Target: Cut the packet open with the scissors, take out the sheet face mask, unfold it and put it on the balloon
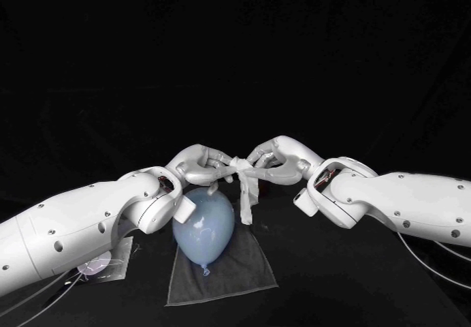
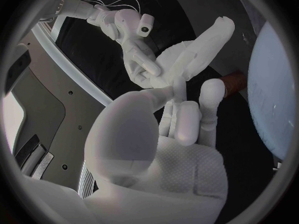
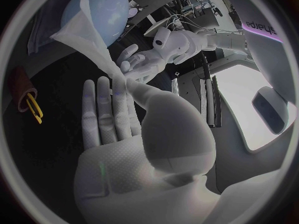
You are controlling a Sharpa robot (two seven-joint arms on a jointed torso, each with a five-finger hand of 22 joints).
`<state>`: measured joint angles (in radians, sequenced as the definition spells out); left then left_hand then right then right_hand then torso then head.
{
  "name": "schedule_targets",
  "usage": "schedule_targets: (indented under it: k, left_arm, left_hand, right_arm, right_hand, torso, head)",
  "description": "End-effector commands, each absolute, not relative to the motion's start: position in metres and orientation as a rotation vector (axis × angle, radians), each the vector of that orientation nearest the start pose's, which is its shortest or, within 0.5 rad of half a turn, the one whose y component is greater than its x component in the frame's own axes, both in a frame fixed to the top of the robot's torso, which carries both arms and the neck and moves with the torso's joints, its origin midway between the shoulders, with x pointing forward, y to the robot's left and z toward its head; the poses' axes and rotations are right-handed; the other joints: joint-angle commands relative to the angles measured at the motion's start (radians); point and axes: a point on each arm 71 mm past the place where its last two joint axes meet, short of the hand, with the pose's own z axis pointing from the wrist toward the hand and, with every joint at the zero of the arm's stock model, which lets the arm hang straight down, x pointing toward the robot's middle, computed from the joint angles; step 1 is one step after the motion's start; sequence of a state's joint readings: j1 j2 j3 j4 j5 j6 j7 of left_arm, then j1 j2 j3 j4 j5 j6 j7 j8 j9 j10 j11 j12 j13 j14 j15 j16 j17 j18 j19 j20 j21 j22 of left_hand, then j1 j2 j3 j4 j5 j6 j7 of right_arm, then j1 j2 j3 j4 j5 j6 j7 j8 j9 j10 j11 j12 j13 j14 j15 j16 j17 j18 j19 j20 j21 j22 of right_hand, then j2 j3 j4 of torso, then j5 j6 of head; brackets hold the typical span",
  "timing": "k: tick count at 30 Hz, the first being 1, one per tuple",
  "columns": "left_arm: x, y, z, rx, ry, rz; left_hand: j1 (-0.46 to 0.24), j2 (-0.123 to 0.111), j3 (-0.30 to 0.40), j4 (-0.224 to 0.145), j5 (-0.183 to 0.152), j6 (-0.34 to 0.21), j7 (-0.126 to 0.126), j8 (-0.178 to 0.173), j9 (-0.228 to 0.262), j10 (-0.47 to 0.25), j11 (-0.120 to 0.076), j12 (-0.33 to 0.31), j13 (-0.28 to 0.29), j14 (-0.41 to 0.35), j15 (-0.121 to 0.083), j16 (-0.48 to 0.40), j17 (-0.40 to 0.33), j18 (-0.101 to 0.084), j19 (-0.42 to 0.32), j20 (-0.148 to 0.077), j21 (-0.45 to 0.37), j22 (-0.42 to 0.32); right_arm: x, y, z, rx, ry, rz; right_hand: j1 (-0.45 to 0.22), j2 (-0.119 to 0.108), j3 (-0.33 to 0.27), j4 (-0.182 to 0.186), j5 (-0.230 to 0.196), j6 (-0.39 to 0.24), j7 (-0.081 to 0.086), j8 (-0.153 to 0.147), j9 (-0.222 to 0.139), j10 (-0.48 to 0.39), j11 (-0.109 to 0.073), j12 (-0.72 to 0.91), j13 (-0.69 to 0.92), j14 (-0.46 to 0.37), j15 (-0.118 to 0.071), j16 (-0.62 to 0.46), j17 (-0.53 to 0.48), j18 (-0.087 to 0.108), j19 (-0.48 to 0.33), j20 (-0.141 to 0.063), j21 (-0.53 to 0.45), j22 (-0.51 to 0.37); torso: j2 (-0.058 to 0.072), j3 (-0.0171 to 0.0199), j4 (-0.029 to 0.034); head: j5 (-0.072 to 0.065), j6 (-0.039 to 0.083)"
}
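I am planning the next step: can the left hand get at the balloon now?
Probably yes, but not freely. The balloon lies close by the left hand, nothing between them, yet that hand and the right hand both pinch the mask; it would have to let go first.

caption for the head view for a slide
Left hand and right hand hold the sheet mask beside the blue balloon.
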<state>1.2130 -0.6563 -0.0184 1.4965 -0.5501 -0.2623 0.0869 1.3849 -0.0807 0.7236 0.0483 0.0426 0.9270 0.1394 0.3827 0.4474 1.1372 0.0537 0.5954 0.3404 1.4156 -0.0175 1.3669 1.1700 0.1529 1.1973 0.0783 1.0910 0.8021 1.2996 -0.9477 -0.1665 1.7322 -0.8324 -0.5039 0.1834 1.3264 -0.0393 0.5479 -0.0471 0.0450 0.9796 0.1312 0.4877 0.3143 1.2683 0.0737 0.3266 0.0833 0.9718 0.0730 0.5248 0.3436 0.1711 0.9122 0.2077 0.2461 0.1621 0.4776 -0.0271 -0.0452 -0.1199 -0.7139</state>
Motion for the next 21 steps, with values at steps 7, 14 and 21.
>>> schedule_targets:
  k: [7, 14, 21]
  left_arm:
    - [0.4920, 0.1230, -0.1759, -0.575, 1.783, -1.340]
    - [0.4924, 0.1243, -0.1763, -0.575, 1.787, -1.340]
    - [0.4914, 0.1233, -0.1769, -0.561, 1.806, -1.359]
  left_hand:
    - [-0.029, 0.009, 0.045, -0.011, 0.007, -0.015, 0.001, 0.001, 0.028, 0.000, 0.003, -0.010, 0.004, 0.004, 0.002, -0.002, -0.009, -0.006, -0.002, -0.005, 0.011, 0.008]
    - [-0.058, 0.016, 0.095, -0.016, 0.007, -0.041, 0.012, -0.012, 0.027, -0.017, 0.013, -0.023, 0.004, 0.001, 0.010, -0.005, -0.015, -0.006, -0.008, 0.002, 0.016, 0.011]
    - [-0.081, 0.043, 0.140, -0.005, 0.007, -0.075, 0.028, -0.032, 0.022, -0.054, 0.029, -0.046, -0.002, -0.030, 0.023, -0.039, -0.075, 0.004, -0.048, 0.012, -0.018, -0.042]
  right_arm:
    - [0.4451, -0.1983, -0.1554, 0.294, 1.554, 1.159]
    - [0.4455, -0.1987, -0.1552, 0.303, 1.548, 1.153]
    - [0.4460, -0.1991, -0.1552, 0.315, 1.543, 1.148]
  right_hand:
    - [0.000, 0.014, 0.004, -0.005, 0.003, 0.009, -0.002, 0.006, 0.005, 0.005, -0.003, -0.003, 0.000, 0.010, 0.000, -0.003, -0.001, 0.011, -0.005, -0.001, 0.007, 0.002]
    - [-0.001, 0.016, 0.005, -0.006, 0.003, 0.009, -0.003, 0.006, 0.005, 0.006, -0.003, -0.003, 0.001, 0.011, -0.001, -0.003, 0.000, 0.011, -0.005, -0.001, 0.009, 0.003]
    - [-0.003, 0.020, 0.007, -0.008, 0.003, 0.011, -0.003, 0.007, 0.005, 0.011, -0.004, -0.002, 0.002, 0.015, -0.002, -0.003, 0.000, 0.011, -0.004, -0.002, 0.013, 0.006]
  torso:
    - [0.001, 0.0003, -0.0006]
    - [0.000, 0.0001, -0.0009]
    - [0.000, 0.0001, -0.0006]
  head:
    - [0.004, -0.001]
    - [0.004, -0.003]
    - [0.004, -0.005]
